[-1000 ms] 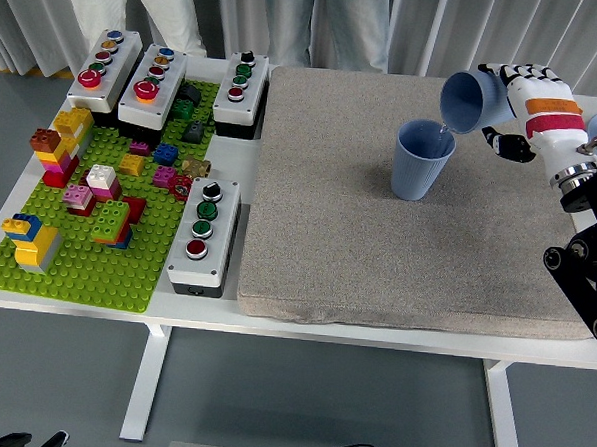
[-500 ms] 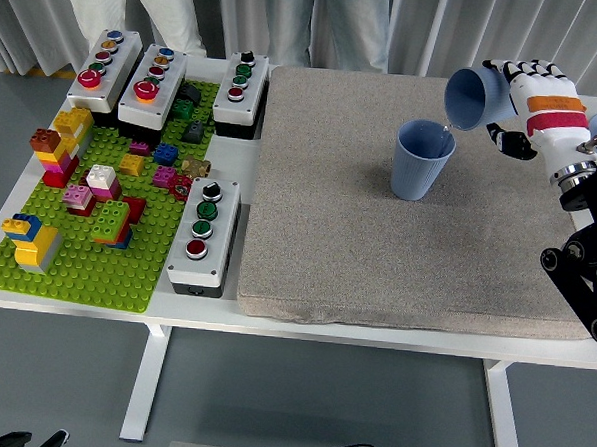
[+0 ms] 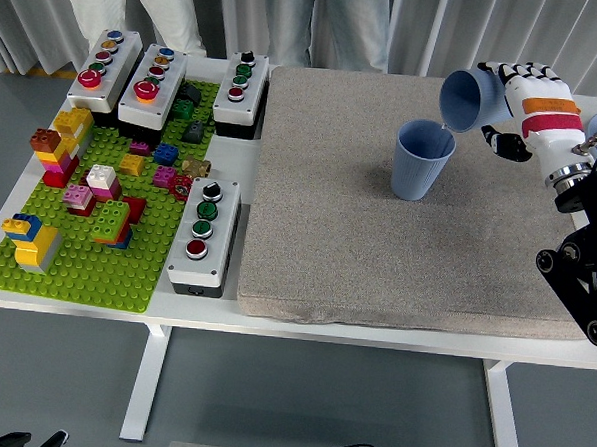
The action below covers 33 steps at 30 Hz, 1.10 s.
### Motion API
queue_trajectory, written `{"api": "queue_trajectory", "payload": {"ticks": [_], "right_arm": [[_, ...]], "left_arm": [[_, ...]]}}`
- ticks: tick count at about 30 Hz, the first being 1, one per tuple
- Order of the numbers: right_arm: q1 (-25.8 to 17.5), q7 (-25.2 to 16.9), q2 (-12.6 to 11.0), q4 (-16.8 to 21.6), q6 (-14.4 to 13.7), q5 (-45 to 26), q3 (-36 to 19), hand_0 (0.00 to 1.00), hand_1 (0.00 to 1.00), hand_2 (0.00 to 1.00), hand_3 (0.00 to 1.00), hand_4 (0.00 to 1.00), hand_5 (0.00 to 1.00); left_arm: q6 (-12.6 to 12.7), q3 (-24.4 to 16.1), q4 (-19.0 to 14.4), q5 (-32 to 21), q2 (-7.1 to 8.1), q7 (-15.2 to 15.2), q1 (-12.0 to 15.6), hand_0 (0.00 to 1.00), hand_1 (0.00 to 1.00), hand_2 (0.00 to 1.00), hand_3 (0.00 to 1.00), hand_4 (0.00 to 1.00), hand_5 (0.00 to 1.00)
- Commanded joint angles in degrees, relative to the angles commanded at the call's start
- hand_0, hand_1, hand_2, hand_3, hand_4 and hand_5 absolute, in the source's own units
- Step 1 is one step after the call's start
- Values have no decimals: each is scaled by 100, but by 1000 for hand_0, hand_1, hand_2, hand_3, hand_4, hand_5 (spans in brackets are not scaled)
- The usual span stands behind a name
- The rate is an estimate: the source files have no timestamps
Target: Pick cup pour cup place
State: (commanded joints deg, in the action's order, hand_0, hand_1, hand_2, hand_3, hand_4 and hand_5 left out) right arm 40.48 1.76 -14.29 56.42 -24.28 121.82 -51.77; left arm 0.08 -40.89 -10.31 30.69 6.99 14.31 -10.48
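Note:
A blue cup (image 3: 422,161) stands upright on the grey mat (image 3: 377,248), toward its far right. Above its right rim my right hand (image 3: 507,106) holds a second blue cup (image 3: 468,99), tipped on its side with the mouth facing left and down. A thin stream of water falls from it into the standing cup. The white fingers (image 3: 517,75) wrap the tilted cup from the right, thumb below. My left arm barely shows.
Left of the mat lie a green baseplate (image 3: 76,262) with several coloured bricks and four button boxes (image 3: 202,233). People stand at the table's far side (image 3: 319,24). My right arm's black frame (image 3: 586,279) stands over the mat's right edge.
The tilted cup and my right hand shifted very slightly, up and right then back left; pouring continues. The standing cup has not moved.

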Motion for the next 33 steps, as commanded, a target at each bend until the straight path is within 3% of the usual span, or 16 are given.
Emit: {"api": "queue_trajectory", "payload": {"ticks": [33], "right_arm": [[6, 17, -89, 223, 25, 74, 230, 919, 762, 684, 636, 674, 2]], "left_arm": [[4, -37, 0, 31, 3, 6, 11, 770, 810, 833, 666, 533, 902]]}}
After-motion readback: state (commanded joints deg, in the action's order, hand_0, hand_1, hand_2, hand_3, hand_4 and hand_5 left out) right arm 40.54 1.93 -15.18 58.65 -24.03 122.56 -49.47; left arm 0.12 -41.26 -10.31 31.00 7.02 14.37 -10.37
